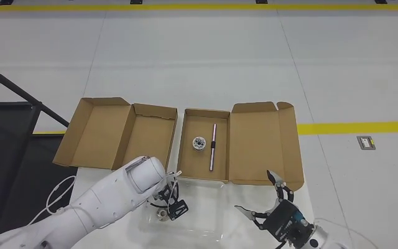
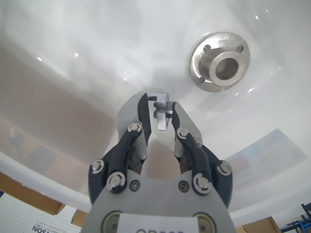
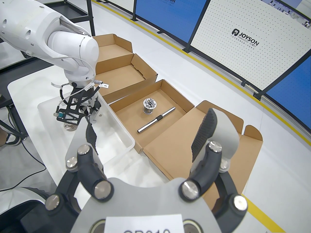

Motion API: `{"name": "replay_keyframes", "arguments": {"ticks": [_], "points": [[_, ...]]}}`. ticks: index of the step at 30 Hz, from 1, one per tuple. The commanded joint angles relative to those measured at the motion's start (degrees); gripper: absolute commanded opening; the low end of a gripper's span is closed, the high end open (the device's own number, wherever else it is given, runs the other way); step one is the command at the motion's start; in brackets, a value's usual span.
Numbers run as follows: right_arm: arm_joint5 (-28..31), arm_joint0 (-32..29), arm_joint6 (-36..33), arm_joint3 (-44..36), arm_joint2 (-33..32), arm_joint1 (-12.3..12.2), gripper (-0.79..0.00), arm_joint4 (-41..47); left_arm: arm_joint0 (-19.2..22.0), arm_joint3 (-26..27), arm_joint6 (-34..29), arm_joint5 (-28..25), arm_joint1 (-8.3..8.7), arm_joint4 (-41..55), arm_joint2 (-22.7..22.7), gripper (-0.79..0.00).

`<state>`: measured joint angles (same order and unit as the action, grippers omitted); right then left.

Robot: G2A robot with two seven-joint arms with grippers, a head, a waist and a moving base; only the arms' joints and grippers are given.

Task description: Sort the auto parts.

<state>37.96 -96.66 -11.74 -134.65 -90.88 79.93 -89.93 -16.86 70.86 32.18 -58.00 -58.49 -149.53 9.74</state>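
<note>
Two brown cardboard boxes lie open side by side on the white worktop (image 3: 26,90). In front of the left box (image 1: 149,134), inside a glossy white plastic tray (image 3: 114,134), the left gripper (image 2: 159,109) has its jaws clamped on a small machined metal block (image 2: 162,121). The block looks stiff, dense and slick, so its flat faces probably grip best. A round steel flange (image 2: 220,61) lies nearby in the tray. The right box (image 1: 193,165) holds a metal spool (image 1: 198,143) and a slim polished rod (image 1: 212,147). Farthest right, the right gripper (image 3: 150,120) hovers, jaws wide apart.
</note>
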Motion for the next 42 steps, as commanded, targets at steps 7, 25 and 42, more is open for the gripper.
{"name": "replay_keyframes", "arguments": {"ticks": [7,25,42], "points": [[0.0,0.0,0.0,0.0,0.0,0.0,0.000,0.0,-0.2,-0.9,-1.4,0.0,0.06,1.4,0.0,-0.520],[0.0,0.0,0.0,0.0,0.0,0.0,0.000,0.0,0.8,1.3,-1.9,0.0,0.95,5.2,0.0,-0.785],[0.0,0.0,0.0,0.0,0.0,0.0,0.000,0.0,-3.0,20.8,-9.8,0.1,18.36,25.9,16.5,-0.785]]}}
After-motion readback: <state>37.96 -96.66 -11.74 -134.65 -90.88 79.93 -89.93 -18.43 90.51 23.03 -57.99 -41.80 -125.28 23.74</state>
